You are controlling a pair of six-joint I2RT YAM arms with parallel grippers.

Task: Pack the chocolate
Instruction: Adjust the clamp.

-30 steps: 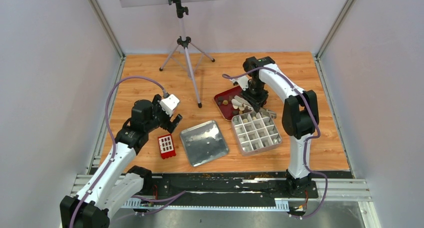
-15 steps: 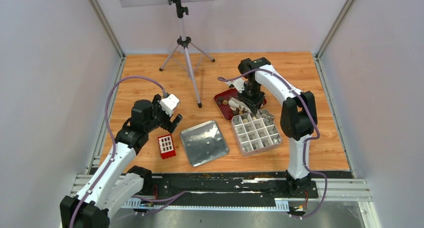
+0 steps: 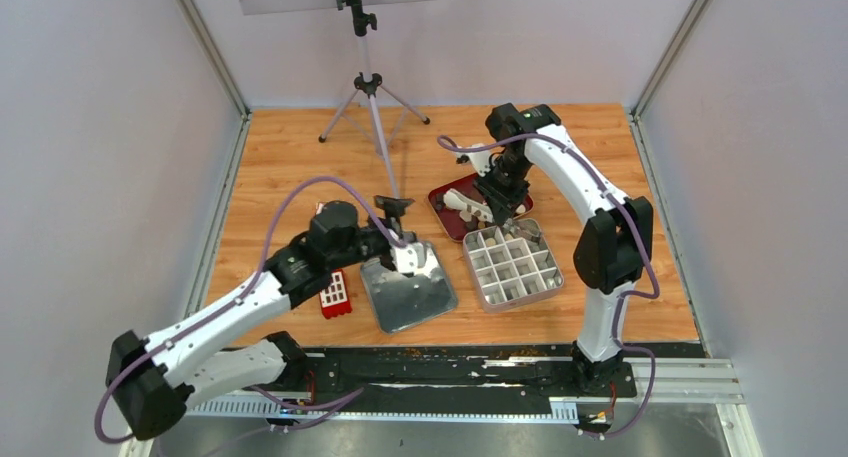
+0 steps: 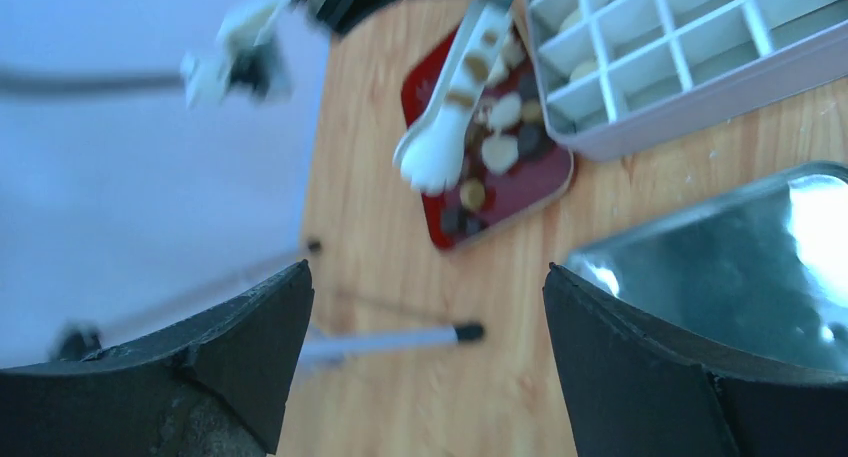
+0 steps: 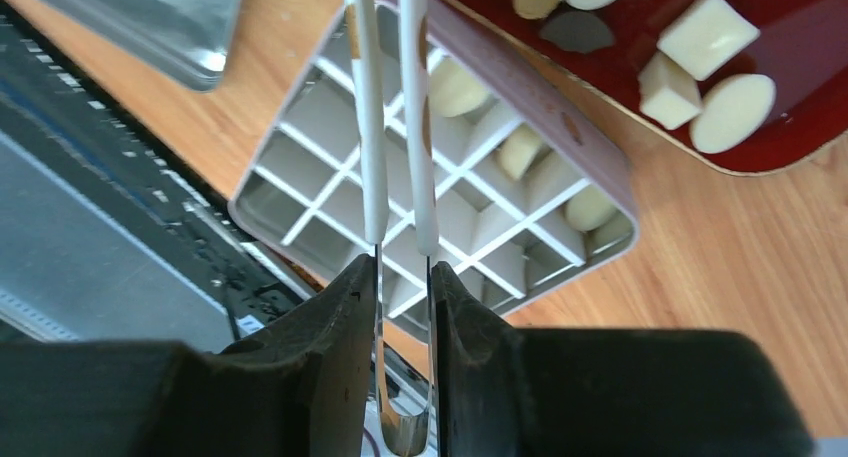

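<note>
Few chocolates (image 5: 455,85) fill the box (image 5: 592,159); most wait on the tray (image 5: 800,37) at eleven o'clock. Right fingers (image 5: 320,337) pinch tongs (image 5: 365,127), left fingers (image 4: 240,347) spread.

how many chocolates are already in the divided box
3 cream chocolates in the divided box, in cells along the side by the red tray: one, another, a third at the corner. The tongs may hide more.

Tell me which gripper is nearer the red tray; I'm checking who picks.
Right. The right gripper, holding tongs, hangs over the red tray; the left gripper is off to its left, above the silver lid.
</note>
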